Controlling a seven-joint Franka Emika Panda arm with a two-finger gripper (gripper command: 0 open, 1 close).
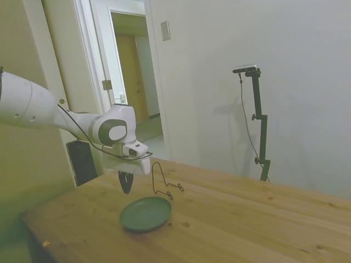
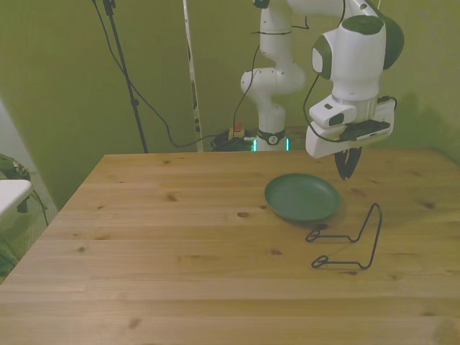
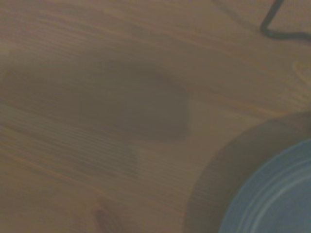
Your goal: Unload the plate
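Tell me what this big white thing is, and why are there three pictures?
The big white thing is a robot arm. At its end is a gripper with two dark fingers for grabbing things. The fingers look close together right now, and they hold nothing.

All three pictures show the same moment from different cameras. One camera stands beside the table, one looks across the table at the robot, and one small camera rides on the robot's wrist, so its picture is very close and blurry.

On the wooden table lies a round grey-green plate, flat on the wood. Next to it stands a thin black wire stand, with nothing in it. The gripper hangs in the air just above the table, near the plate's edge, not touching it. In the wrist picture you see only a bit of the plate and a bit of the wire.
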